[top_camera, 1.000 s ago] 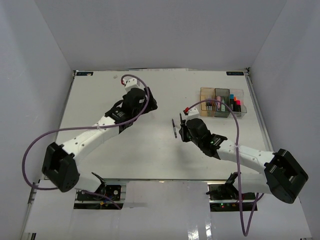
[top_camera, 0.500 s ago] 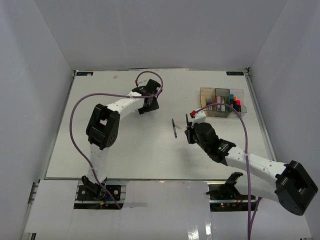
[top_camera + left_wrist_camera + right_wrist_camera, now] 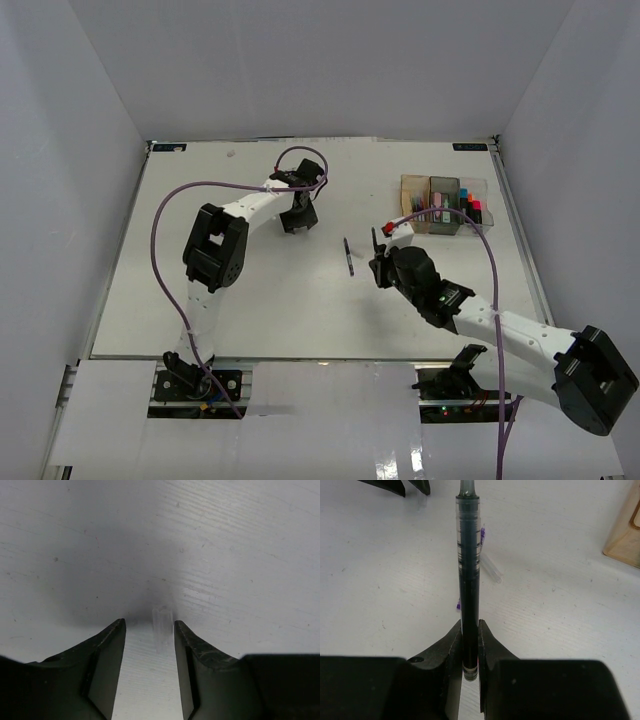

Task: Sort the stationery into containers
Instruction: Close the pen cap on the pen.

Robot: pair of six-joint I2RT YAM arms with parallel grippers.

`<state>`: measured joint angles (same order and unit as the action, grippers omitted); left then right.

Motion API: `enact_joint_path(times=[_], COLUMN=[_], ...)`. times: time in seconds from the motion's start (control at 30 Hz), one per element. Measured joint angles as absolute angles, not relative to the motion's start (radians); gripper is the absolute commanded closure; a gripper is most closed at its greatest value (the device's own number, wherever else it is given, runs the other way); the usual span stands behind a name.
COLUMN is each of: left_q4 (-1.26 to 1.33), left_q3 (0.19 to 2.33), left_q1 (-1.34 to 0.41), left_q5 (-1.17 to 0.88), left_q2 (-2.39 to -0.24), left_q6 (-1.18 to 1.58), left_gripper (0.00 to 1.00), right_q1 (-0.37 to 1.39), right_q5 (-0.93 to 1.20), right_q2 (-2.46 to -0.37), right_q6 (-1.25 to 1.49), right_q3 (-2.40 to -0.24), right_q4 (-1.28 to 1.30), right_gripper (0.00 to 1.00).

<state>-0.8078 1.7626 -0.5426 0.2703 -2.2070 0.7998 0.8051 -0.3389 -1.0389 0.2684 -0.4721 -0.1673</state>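
- The left gripper (image 3: 149, 626) hangs low over the table (image 3: 240, 540). Its jaws are about half apart and hold nothing yet.
- A small clear piece (image 3: 163, 621), maybe a cap, sits between the jaw tips. It is close to the right-hand jaw in the wrist view, with a gap to the other jaw. I cannot tell if it stands or lies.
- To pinch it well, I think the gripper should first centre on the piece and then close slowly. It looks light, so one jaw alone may push it away.
- The right gripper (image 3: 469, 630) is closed tight on a dark pen (image 3: 468, 555), which points straight forward out of the jaws.
- The amber bin (image 3: 625, 535) lies ahead and to the right of these jaws, well apart.
- A second pen (image 3: 348, 256) lies on the table, just beyond these jaws.
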Motion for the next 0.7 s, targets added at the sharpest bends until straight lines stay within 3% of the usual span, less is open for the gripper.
enact_joint_path(times=[0.2,0.33,0.43,0.7], left_q4=[-0.821,-0.826,-0.806,-0.678], left_q3=[1.765,1.766,1.752,1.561], left_q1=[-0.546,-0.546,-0.547,-0.549], left_q5=[0.267,0.266,0.262,0.196], left_q2=[-2.217,-2.217,-2.209,-2.054], left_q6=[0.807,0.809,0.805,0.764], left_gripper=[0.64,0.81,0.86,0.86], right_q1=[0.805,0.805,0.805,0.804], right_q5=[-0.331,-0.293,-0.265,-0.085], right_q2=[-1.031,-0.993,-0.949,-0.936], right_q6=[0.261,0.248,0.231,0.195], right_q3=[-0.459,-0.429,-0.405,-0.404], right_q4=[-0.182,-0.216,-0.230,-0.301], right_gripper=[0.92,0.92,0.92,0.89])
